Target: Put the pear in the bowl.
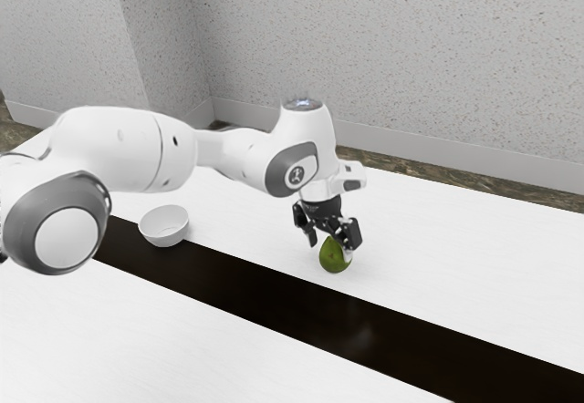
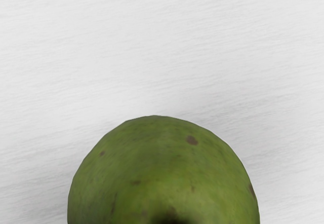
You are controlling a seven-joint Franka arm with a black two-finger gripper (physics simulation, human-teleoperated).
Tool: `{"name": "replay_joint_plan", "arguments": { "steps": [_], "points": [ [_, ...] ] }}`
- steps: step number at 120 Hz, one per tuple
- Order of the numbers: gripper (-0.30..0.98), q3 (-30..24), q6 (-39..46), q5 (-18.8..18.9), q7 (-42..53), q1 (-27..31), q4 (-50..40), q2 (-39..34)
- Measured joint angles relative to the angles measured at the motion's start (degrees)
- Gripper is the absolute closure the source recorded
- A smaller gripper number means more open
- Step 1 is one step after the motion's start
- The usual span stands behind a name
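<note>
**Wide-set black two-finger end effector [image 1: 329, 249] at the green pear [image 1: 335, 257], well apart from the round white bowl [image 1: 164, 228]**

The end effector points down over the pear, its fingers spread wide. In the exterior view one finger overlaps the fruit's side toward the exterior view's right; the other's tip is just beside it, toward the exterior view's left. The pear is at the white worktop [image 1: 474, 239], outside the bowl; whether its underside touches the surface I cannot tell. The wrist view shows its rounded green skin, marked with small brown specks and a dark patch, against pale, faintly grained white.

The bowl stands upright toward the exterior view's left, at the edge of a glossy dark strip [image 1: 265, 294] running across the worktop. The white jointed arm [image 1: 128, 148] reaches in from the exterior view's left. Behind are a speckled grey wall [image 1: 392, 47] and a mottled brown floor [image 1: 456, 181].
</note>
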Motion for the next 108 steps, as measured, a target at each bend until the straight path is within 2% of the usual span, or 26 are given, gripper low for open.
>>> {"name": "replay_joint_plan", "arguments": {
  "steps": [85, 108],
  "points": [
    [0.00, 0.0, 4.0, -0.2, -0.1, -0.1, -0.1, 2.4],
    [0.14, 0.0, 4.3, -0.1, 0.0, -0.1, -0.1, 2.4]
  ]
}}
